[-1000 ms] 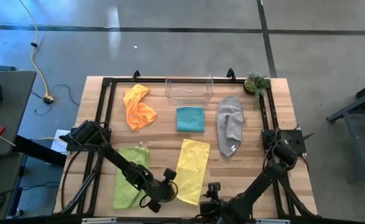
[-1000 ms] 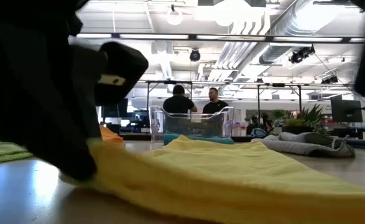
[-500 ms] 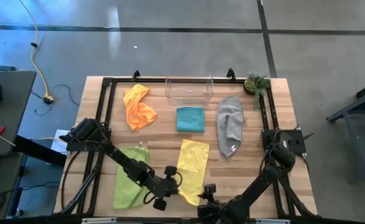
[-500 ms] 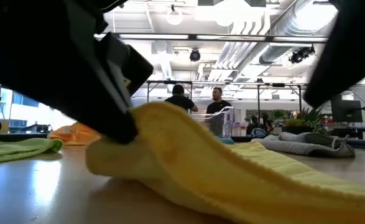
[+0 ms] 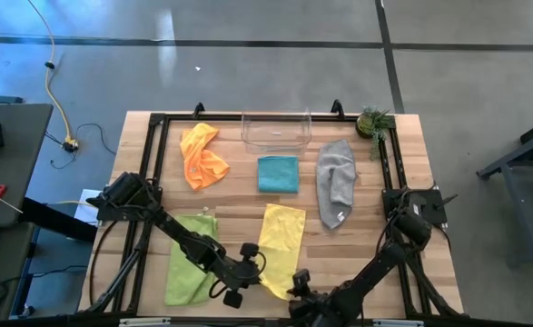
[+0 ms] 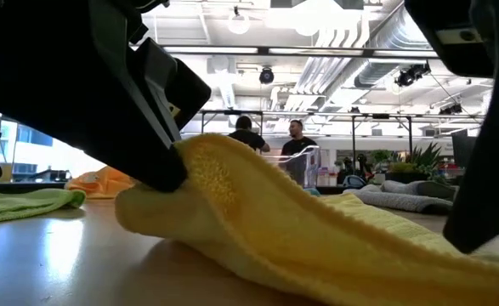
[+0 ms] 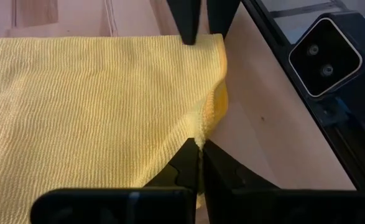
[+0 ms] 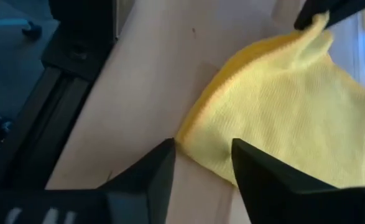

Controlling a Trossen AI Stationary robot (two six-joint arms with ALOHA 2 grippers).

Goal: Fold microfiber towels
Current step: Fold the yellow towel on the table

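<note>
The clear bin is seen with nothing inside, and no readable writing is spotted. The yellow towel is pinched at a corner by the left gripper. The right gripper is spread open around another corner.

My left gripper has the near left corner of the yellow microfiber towel pinched between its fingers. My right gripper is just to its right, fingers apart at that towel's near right corner. The lime green microfiber towel lies just left of my left gripper on the wooden slatted table. Beyond both grippers, past the yellow towel, lies the square teal microfiber towel. The crumpled orange microfiber towel is to its left and the long grey microfiber towel to its right. Behind the teal one stands the clear plastic bin. The small potted plant is far right of it.
</note>
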